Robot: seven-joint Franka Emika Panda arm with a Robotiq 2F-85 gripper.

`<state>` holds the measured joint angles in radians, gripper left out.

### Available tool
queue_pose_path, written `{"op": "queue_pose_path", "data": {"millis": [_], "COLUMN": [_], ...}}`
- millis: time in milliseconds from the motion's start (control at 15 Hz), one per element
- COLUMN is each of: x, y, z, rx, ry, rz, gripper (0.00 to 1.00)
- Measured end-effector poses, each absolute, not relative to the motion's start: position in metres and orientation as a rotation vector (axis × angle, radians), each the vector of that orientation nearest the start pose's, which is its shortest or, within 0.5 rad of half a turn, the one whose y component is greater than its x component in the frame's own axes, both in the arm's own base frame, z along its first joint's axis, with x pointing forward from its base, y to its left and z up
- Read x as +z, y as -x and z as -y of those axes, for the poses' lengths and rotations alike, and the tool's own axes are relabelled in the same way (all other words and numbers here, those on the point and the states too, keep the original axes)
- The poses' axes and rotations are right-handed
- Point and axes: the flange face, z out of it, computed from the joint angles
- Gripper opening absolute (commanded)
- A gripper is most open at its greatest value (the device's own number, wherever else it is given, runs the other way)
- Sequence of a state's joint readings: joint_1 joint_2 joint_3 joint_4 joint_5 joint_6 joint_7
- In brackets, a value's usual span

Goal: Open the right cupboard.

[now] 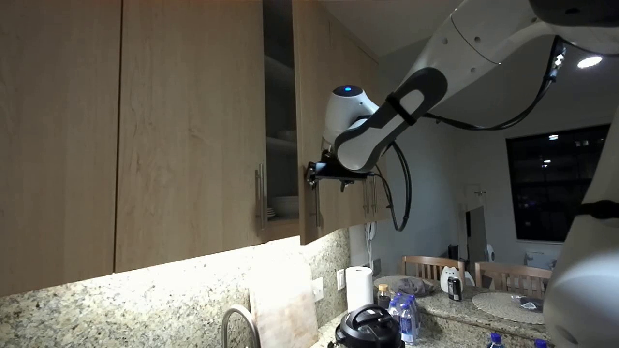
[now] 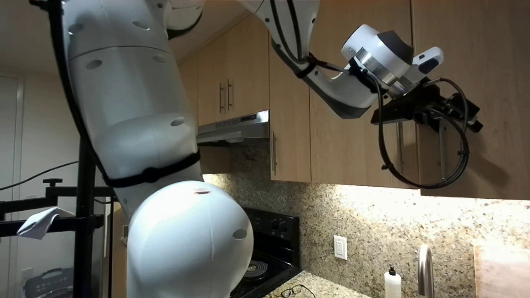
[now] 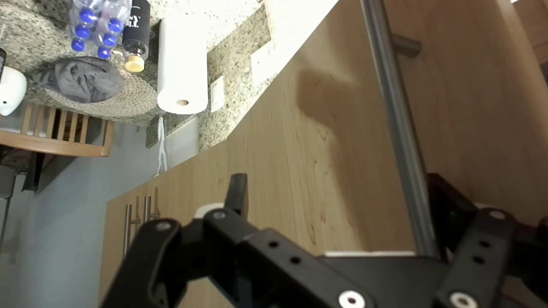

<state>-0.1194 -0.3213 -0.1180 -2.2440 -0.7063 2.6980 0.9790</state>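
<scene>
The right cupboard's flat light-wood door [image 1: 309, 116] stands ajar in an exterior view. A narrow opening shows dark shelves and white dishes [image 1: 285, 205]. The door's slim vertical bar handle [image 1: 317, 208] shows below my gripper [image 1: 314, 175], which is at the handle's upper part. In an exterior view my gripper [image 2: 443, 109] covers the top of this handle [image 2: 442, 151]. In the wrist view my gripper [image 3: 341, 194] is open, its fingers wide apart. The bar handle [image 3: 398, 111] runs between them, right beside the right finger; whether they touch I cannot tell.
The neighbouring closed door [image 1: 193, 121] has its own bar handle [image 1: 261, 193] beside the opening. More handled doors [image 1: 370, 198] lie beyond. Below are a faucet [image 1: 242, 316], a cutting board [image 1: 283, 304], a black cooker [image 1: 370, 331], a paper towel roll [image 1: 359, 289] and bottles [image 1: 406, 319].
</scene>
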Motion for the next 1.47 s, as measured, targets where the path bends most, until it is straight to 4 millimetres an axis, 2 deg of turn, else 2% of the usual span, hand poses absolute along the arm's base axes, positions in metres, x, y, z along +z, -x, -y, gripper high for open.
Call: {"op": "queue_pose_path", "data": {"millis": [800,1267,1467], "x": [0.583,0.583,0.584], "y": [-0.453,-0.45,-0.458], "z": [0.141,0.143,0.133], "rx": [-1.29,-1.287,-1.29], "ry": [2.783,2.781,2.785], "rz": [-1.002,-1.007,-0.991], "gripper": [1.0,1.0,1.0]}}
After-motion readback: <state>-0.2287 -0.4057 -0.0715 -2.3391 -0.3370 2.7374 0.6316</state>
